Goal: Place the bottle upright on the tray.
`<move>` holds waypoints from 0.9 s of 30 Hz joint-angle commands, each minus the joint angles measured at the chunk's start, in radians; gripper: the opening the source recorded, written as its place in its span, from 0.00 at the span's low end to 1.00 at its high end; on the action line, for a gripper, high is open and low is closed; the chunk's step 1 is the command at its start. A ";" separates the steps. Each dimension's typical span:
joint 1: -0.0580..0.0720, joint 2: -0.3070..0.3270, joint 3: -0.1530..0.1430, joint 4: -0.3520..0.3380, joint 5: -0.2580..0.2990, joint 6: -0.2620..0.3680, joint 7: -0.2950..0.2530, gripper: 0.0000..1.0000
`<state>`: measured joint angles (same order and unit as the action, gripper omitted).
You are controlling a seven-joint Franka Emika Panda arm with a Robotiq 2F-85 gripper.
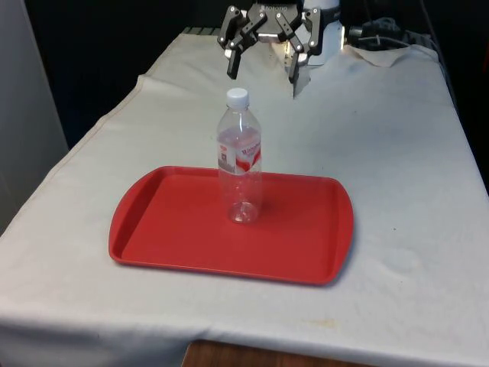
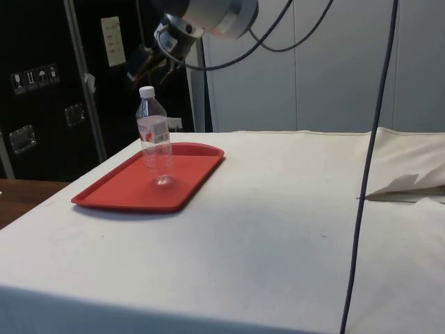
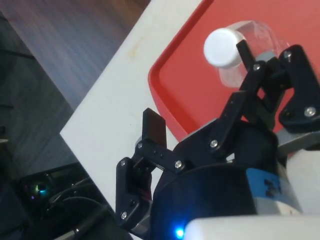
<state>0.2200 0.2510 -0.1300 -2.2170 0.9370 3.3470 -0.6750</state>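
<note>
A clear plastic bottle (image 1: 241,164) with a white cap and a red-and-white label stands upright on the red tray (image 1: 168,229), near its middle. In the side view the bottle (image 2: 154,136) stands on the tray (image 2: 125,191) at the table's left end. My gripper (image 1: 263,73) hangs open above and behind the bottle, its fingers spread wide and holding nothing. The wrist view looks down past the fingers (image 3: 154,131) onto the bottle's white cap (image 3: 222,47) and the tray (image 3: 190,85).
The white cloth (image 1: 397,191) covers the table around the tray. A crumpled fold of cloth (image 2: 407,184) lies toward the table's far end. A black cable (image 2: 365,174) hangs down in the side view.
</note>
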 commanded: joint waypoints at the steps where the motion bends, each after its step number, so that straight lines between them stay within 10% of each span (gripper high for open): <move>1: 0.005 -0.006 -0.015 -0.017 0.001 -0.008 -0.007 1.00; 27: -0.004 -0.046 -0.016 -0.014 -0.009 -0.082 -0.111 1.00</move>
<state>0.2120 0.2030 -0.1300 -2.2150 0.9360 3.2720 -0.7860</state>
